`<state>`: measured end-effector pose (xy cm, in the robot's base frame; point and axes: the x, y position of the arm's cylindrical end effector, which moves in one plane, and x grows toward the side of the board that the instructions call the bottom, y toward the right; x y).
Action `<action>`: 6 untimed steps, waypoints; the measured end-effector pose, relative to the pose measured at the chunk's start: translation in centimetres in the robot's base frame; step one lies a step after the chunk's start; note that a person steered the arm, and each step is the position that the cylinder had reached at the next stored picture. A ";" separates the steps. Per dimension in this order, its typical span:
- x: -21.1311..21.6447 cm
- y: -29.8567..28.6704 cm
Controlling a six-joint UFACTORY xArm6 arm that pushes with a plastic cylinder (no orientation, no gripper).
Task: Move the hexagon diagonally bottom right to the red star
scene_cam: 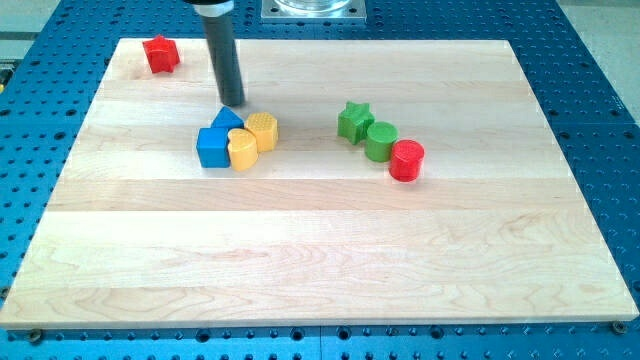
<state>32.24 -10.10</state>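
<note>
The red star (160, 53) lies near the board's top left corner. The yellow hexagon (262, 130) sits left of the board's middle, touching a blue triangle (227, 121) and a yellow round-topped block (243, 150). My tip (232, 104) stands just above the blue triangle, up and left of the hexagon, and right of and below the red star.
A green star (353, 120), a green cylinder (380, 140) and a red cylinder (406, 159) form a diagonal row right of the middle. The wooden board (320, 250) rests on a blue perforated table (600, 100).
</note>
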 end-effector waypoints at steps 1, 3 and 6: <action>3.3 2.1; 8.9 3.6; 15.8 3.7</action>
<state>48.01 -6.45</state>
